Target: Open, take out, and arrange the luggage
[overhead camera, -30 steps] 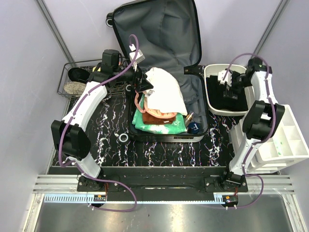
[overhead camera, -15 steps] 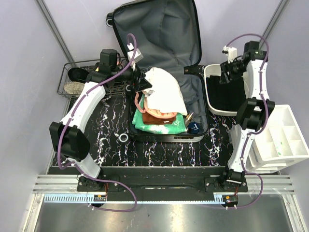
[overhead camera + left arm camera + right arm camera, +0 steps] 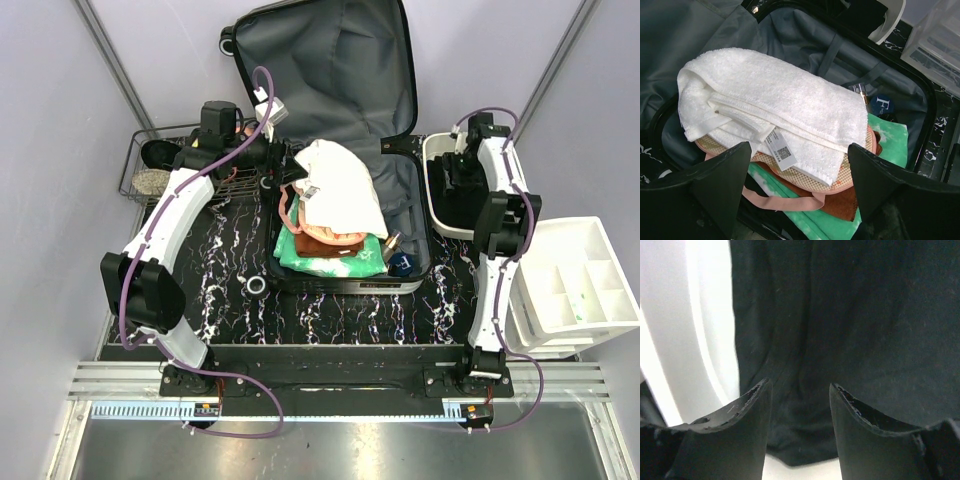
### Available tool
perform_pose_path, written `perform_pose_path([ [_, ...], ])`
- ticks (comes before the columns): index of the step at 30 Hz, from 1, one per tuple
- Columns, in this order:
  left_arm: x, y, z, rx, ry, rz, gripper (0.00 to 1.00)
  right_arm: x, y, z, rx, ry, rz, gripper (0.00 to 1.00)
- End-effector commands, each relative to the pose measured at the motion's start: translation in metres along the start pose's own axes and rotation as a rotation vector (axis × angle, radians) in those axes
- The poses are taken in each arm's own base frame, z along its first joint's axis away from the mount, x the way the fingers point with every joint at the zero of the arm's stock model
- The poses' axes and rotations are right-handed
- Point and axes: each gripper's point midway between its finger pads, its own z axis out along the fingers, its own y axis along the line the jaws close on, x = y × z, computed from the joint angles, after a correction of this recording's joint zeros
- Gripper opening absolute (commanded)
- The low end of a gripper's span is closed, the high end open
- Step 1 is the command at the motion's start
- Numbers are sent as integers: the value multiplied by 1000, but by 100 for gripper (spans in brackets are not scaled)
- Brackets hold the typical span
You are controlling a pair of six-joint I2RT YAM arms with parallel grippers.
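At the far left a black wire basket (image 3: 150,165) sits on the dark marbled counter (image 3: 330,312) with dark and beige items inside that are too small to identify. Beside it the left hand (image 3: 282,162) hovers at the left rim of the luggage (image 3: 330,60), fingers spread wide and grasping nothing; its wrist view looks down at a slant on the contents. A small roll of tape (image 3: 256,286) lies on the counter near the case's front left corner. The luggage rests in the middle of the counter, opened, with its grey-lined lid leaning back toward the far wall. A folded white towel (image 3: 340,185) with a printed tag lies on top of the pile, over a tan mesh item with pink straps, a brown cloth and a green patterned cloth (image 3: 330,258). A small bottle (image 3: 392,243) and a dark blue round item marked "F" (image 3: 402,264) sit at the right of the pile. Just right of the case, the right hand (image 3: 800,390) is low inside a white bin (image 3: 436,215), closing, its fingers parted just over a black cloth (image 3: 865,315). A white compartment organizer (image 3: 580,280) stands at the far right.
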Motion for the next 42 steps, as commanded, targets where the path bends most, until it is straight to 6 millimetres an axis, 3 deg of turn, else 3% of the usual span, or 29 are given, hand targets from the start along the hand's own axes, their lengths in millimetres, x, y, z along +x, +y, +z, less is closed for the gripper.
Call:
perform_pose_path([
  [1,-20,-2,-14,-32,-42,30,84,-17,-18,19,80,-35,55,58],
  [9,-15,1,-17,-41,-30,30,84,-43,-22,45,52,-121,-94,67],
  [12,-10,3,-18,-51,-15,23,84,-59,-25,40,61,-172,-138,70],
  [14,-7,5,-19,-55,-4,37,84,-75,-19,18,43,-231,-168,72],
  [16,-4,5,-19,-47,12,65,84,-81,0,-1,-48,-275,-205,77],
  [17,-3,3,-19,-32,15,81,83,-93,9,-33,-72,-345,-235,79],
  [18,0,3,-19,-28,24,103,83,-98,26,-49,-148,-390,-264,79],
  [19,2,2,-20,-24,26,109,82,-87,35,-50,-196,-381,-296,82],
  [20,2,-1,-20,-7,23,118,82,-103,45,-90,-204,-494,-344,82],
  [21,5,-3,-19,10,28,138,82,-102,63,-104,-271,-534,-387,83],
  [22,8,-6,-18,30,30,146,81,-87,77,-98,-318,-522,-441,84],
  [23,10,-9,-17,51,29,154,80,-93,93,-135,-323,-621,-514,85],
  [24,14,-9,-15,54,37,164,78,-87,109,-143,-369,-645,-563,86],
  [25,16,-9,-14,56,40,164,78,-67,121,-133,-402,-623,-628,86],
  [26,18,-8,-13,60,44,158,77,-64,153,-159,-427,-688,-716,87],
  [27,18,-9,-14,64,44,153,76,-55,170,-163,-463,-702,-755,87],
  [28,18,-9,-14,65,44,151,76,-37,184,-153,-502,-677,-790,86],
  [29,17,-9,-14,66,42,153,76,-28,214,-169,-535,-717,-856,86],
  [31,17,-9,-14,63,42,148,75,-2,241,-160,-575,-690,-924,85],
  [33,17,-11,-15,60,43,148,75,18,273,-166,-620,-702,-1001,84],
  [37,19,-13,-18,55,44,150,75,54,302,-145,-663,-654,-1109,84],
  [42,22,-17,-22,53,47,146,75,73,323,-125,-686,-598,-1174,86],
])
